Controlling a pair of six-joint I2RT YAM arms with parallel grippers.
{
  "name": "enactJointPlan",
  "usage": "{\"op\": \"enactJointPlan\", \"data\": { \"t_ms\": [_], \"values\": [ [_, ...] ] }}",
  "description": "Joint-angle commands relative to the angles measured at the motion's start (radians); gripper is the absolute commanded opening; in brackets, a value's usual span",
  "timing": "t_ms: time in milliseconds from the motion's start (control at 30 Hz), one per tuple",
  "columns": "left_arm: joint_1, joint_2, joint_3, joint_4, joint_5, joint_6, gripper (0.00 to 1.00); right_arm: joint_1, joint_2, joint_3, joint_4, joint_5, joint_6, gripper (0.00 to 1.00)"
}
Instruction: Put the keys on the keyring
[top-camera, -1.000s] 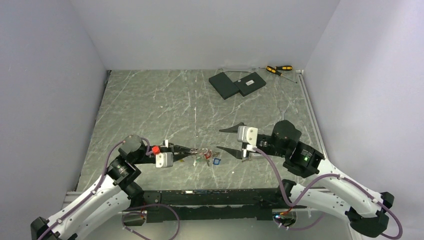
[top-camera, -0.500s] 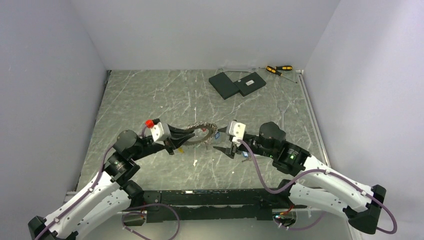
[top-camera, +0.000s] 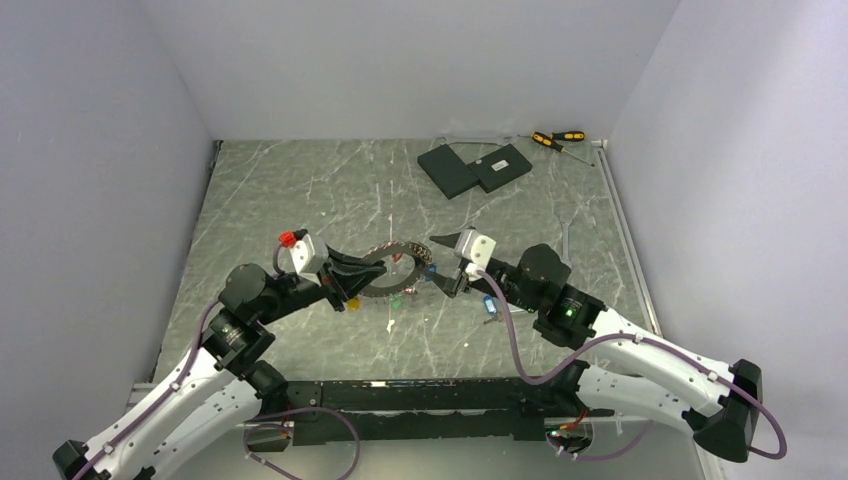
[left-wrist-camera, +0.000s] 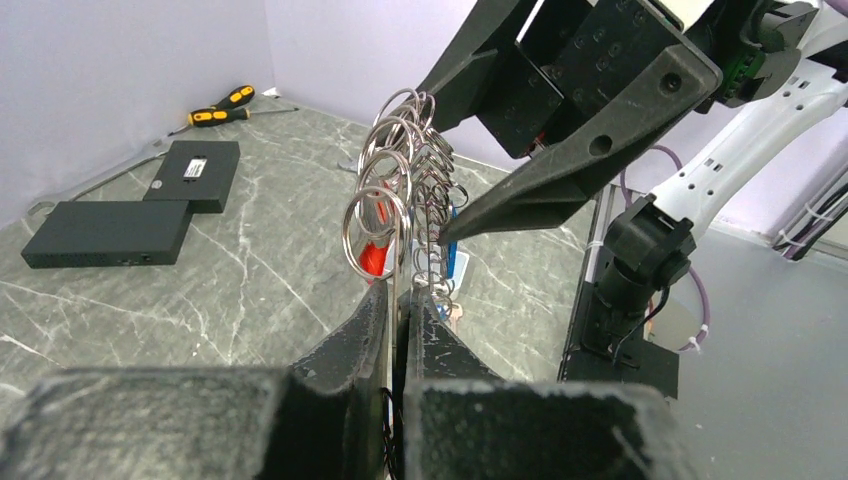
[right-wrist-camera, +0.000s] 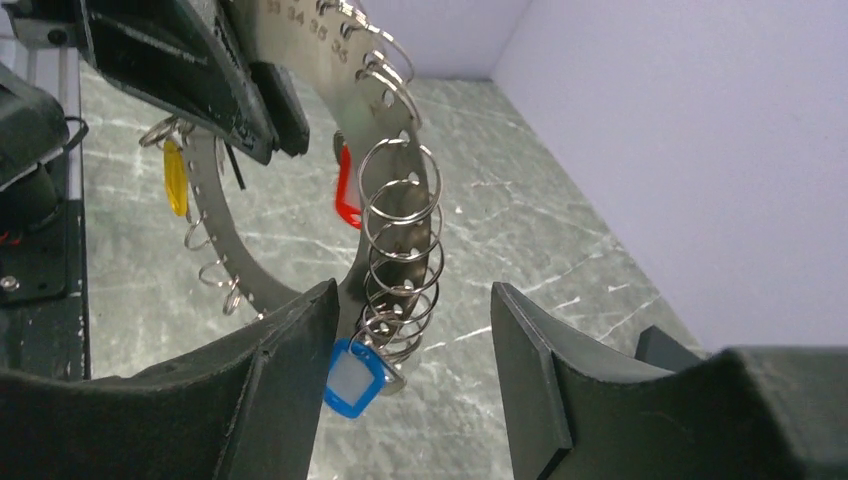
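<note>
Your left gripper (left-wrist-camera: 400, 300), pinched tight on the keyring (right-wrist-camera: 392, 110), has lifted it off the worktop (top-camera: 300, 190). It now holds the keyring in the air, with coloured keys (right-wrist-camera: 352, 378) hanging from it. Your right gripper (right-wrist-camera: 408, 305) has come across with nothing in it, and its jaws stand about half open on either side of the ring's edge. I think the ring is now presented for your right gripper to grasp.

Pale lilac walls (top-camera: 400, 60) enclose a grey-green marbled tabletop (top-camera: 300, 190) under even light.
</note>
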Motion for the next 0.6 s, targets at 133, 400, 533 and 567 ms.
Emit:
{"op": "enactJointPlan", "data": {
  "t_ms": [133, 400, 533, 567],
  "values": [
    [0.002, -0.020, -0.032, 0.189, 0.011, -0.123, 0.00, 0.006, 0.009, -0.014, 0.167, -0.045, 0.030, 0.45],
    [0.002, -0.051, -0.067, 0.266, -0.002, -0.219, 0.00, 0.006, 0.031, -0.005, 0.200, -0.084, 0.075, 0.56],
    [0.002, -0.069, -0.116, 0.349, 0.009, -0.252, 0.00, 0.006, 0.039, -0.005, 0.210, -0.116, 0.073, 0.38],
    [0.002, -0.078, -0.129, 0.364, 0.012, -0.252, 0.00, 0.006, 0.041, -0.004, 0.208, -0.121, 0.074, 0.35]
  ]
}}
